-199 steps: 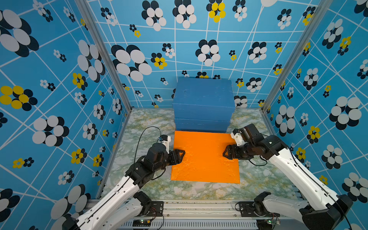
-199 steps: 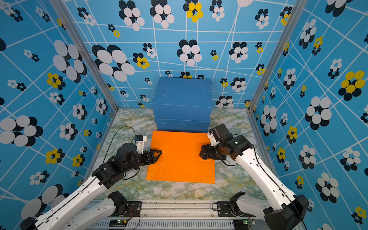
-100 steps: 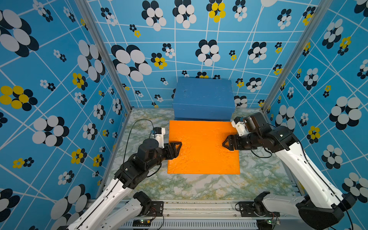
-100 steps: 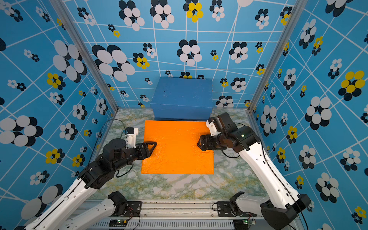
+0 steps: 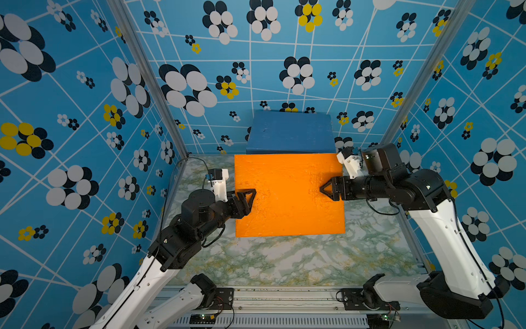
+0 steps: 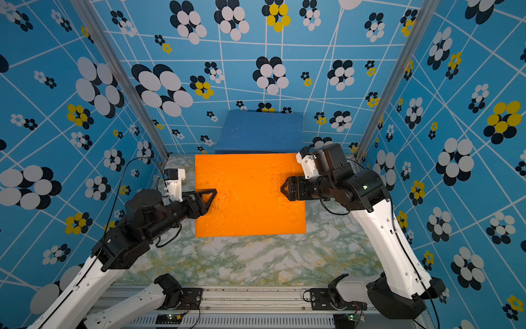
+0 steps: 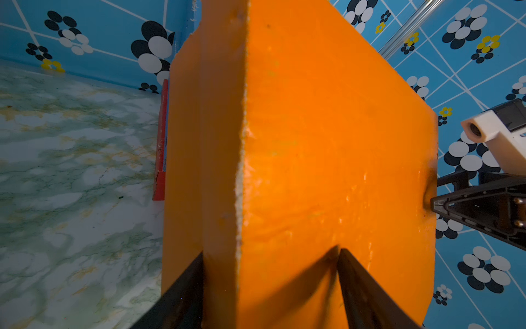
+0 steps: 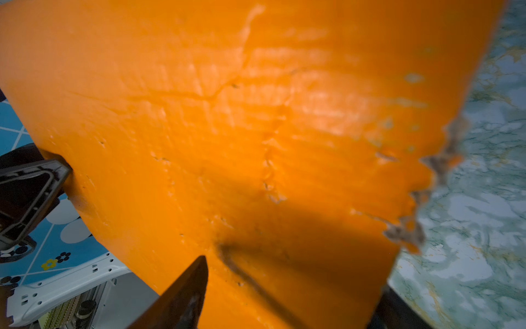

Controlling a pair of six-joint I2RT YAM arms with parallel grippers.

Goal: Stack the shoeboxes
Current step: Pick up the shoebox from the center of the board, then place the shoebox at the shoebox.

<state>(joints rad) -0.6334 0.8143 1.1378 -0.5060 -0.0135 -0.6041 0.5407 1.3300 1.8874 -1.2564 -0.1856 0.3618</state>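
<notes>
The orange shoebox [image 5: 289, 193] [image 6: 250, 193] hangs level above the marble table, held from both sides. My left gripper [image 5: 250, 194] [image 6: 212, 194] is shut on its left edge, and the left wrist view shows that gripper [image 7: 270, 256] with one finger on each side of the rim. My right gripper [image 5: 323, 189] [image 6: 283, 189] [image 8: 293, 273] is shut on the right edge. Behind it, a blue shoebox [image 5: 290, 132] [image 6: 260, 131] stands against the back wall, its lower part hidden by the orange one. A sliver of a red shoebox [image 7: 160, 136] shows past the orange box [image 7: 327, 142].
The marble tabletop [image 5: 284, 262] lies bare in front of and below the lifted box. Patterned blue walls close in the left, back and right, with metal posts [image 5: 148, 77] at the back corners. A metal rail [image 5: 284, 299] runs along the front edge.
Both arms have lifted the orange shoebox up and toward the back. Its far edge now covers the blue stack's front face, which showed a second ago. Both grips are unchanged.
</notes>
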